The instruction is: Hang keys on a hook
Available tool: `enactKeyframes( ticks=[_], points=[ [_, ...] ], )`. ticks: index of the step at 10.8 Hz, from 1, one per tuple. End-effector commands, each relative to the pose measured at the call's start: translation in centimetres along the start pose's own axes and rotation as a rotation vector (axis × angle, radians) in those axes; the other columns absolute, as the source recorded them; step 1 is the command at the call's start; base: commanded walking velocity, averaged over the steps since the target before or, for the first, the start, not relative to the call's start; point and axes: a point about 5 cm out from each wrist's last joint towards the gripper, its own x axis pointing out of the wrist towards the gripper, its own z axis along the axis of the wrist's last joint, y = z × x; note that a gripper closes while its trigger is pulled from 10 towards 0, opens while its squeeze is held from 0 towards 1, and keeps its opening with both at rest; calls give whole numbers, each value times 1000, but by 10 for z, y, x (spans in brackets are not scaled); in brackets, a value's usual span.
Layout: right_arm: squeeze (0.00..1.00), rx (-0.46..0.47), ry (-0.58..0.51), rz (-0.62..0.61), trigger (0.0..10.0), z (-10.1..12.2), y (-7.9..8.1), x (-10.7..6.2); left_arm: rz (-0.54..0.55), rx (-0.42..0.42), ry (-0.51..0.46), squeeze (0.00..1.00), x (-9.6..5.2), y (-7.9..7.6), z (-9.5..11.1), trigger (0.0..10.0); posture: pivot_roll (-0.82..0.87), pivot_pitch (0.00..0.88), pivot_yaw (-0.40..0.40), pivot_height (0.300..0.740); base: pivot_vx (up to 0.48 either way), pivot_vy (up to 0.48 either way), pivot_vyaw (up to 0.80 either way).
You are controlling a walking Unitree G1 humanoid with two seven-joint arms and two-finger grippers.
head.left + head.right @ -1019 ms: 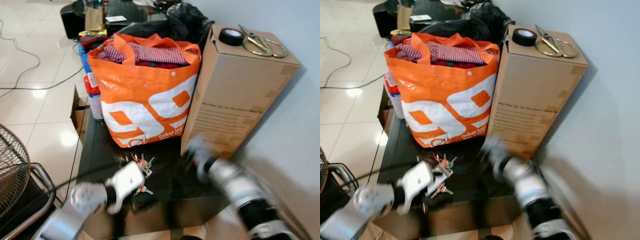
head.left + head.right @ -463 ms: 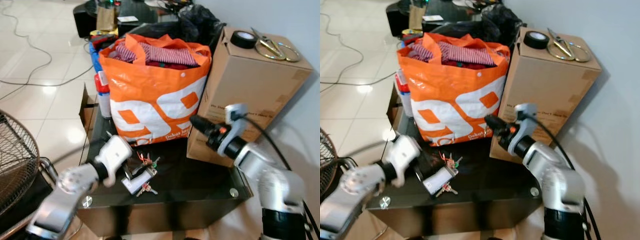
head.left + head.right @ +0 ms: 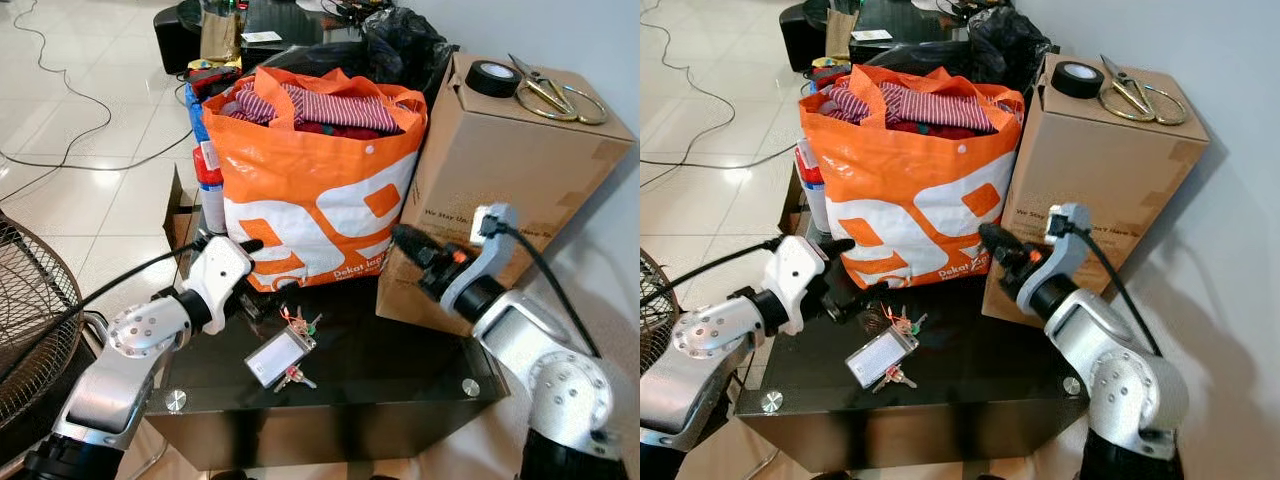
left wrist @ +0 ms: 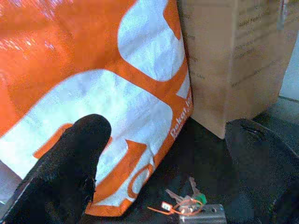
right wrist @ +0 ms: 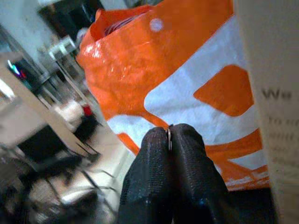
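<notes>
On the black glass table lay a bunch of keys with a silver tag; the left gripper hung spread beside it, while the right gripper pinched a thin metal ring.

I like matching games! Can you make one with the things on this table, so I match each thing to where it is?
Things:
1. keys
2. tape roll
3. striped cloth
4. left claw

Places:
A. on top of the cardboard box
B. inside the orange bag
C. lying on the black table
D. open, beside the bag, just above the keys

Pairs: 1-C, 2-A, 3-B, 4-D
</notes>
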Motion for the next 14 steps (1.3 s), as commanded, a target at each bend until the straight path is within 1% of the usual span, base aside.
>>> enactKeyframes(
  ticks=[1, 2, 3, 4, 5, 6, 7, 8, 9, 10, 11, 12, 14],
  points=[
    [0, -68, 10, 17, 0, 2, 7, 2, 5, 35, -44, 0, 1, 5, 13, 10000, 2, 0, -62, 740, 0, 0, 0],
    [0, -75, 7, 56, 0, 6, 13, 8, -10, 46, -77, 0, 5, 11, 24, 10000, 1, 0, -62, 740, 0, 0, 0],
    [0, -94, -1, 116, 0, 16, 19, 18, -116, 49, -147, 1000, 15, 14, 46, 10000, 6, 0, -67, 740, 0, 0, 0],
    [0, -102, -1, 134, 0, 20, 20, 22, -139, 73, -171, 1000, 23, 16, 54, 10000, 9, 0, -76, 740, 0, 0, 0],
    [0, -111, -1, 168, 0, 25, 22, 26, -185, 101, -187, 1000, 40, 9, 58, 10000, 6, 0, -82, 740, 0, 0, 0],
    [0, -105, -7, 197, 0, 29, 25, 28, -242, 100, -186, 698, 52, 0, 56, 10000, 1, 0, -80, 740, 0, 0, 0],
    [0, -83, -23, 229, 0, 33, 28, 28, -251, 124, -180, 94, 66, -8, 53, 10000, -11, 0, -72, 740, 0, 0, 0],
    [0, -55, -42, 262, 0, 36, 31, 28, -272, 159, -200, 4, 77, -16, 55, 10000, -14, 0, -71, 740, 0, 0, 0],
    [0, -29, -55, 285, 0, 38, 33, 27, -282, 210, -214, 4, 87, -22, 55, 7373, -26, 0, -67, 740, 0, 0, 0],
    [0, -12, -59, 298, 0, 38, 34, 26, -261, 232, -246, 0, 95, -25, 58, 4314, -28, 0, -69, 740, 0, 0, 0],
    [0, -9, -57, 301, 0, 38, 34, 26, -255, 230, -278, 0, 99, -27, 62, 0, -30, 0, -68, 740, 0, 0, 0],
    [0, 9, -61, 310, 0, 39, 33, 24, -245, 233, -331, 0, 100, -34, 68, 0, -32, 0, -70, 740, 0, 0, 0],
    [0, 65, -88, 331, 0, 42, 31, 23, -192, 235, -362, 0, 100, -37, 65, 0, -33, 0, -76, 740, 0, 0, 0]
  ],
)
